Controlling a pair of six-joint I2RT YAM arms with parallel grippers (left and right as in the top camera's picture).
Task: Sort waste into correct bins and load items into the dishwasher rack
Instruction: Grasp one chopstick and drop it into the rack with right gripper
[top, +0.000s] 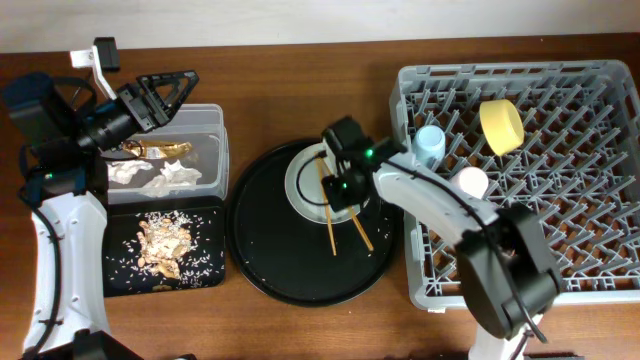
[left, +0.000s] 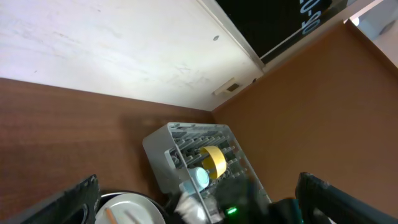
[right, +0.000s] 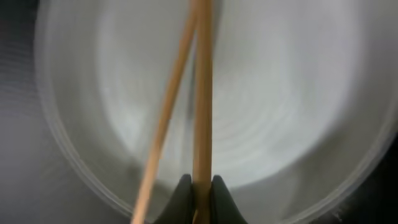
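Observation:
My right gripper (top: 345, 192) is over the grey-white plate (top: 303, 180) on the round black tray. In the right wrist view its fingers (right: 200, 186) are shut on one wooden chopstick (right: 202, 93). The second chopstick (right: 165, 118) lies across the plate (right: 280, 106) beside it. My left gripper (top: 165, 92) is open and empty above the clear tub (top: 212, 120), which holds a gold foil wrapper (top: 160, 148) and white tissue wads (top: 168, 178). The dishwasher rack (top: 560, 230) holds the yellow bowl (top: 500, 125), the blue cup (top: 430, 143) and the pink cup (top: 470, 182).
The shallow black tray (top: 120, 280) with tan food scraps (top: 165, 245) and white grains sits in front of the tub. The large round black tray (top: 270, 260) lies between the bins and the rack. The left wrist view shows the rack (left: 163, 146) and the wall behind.

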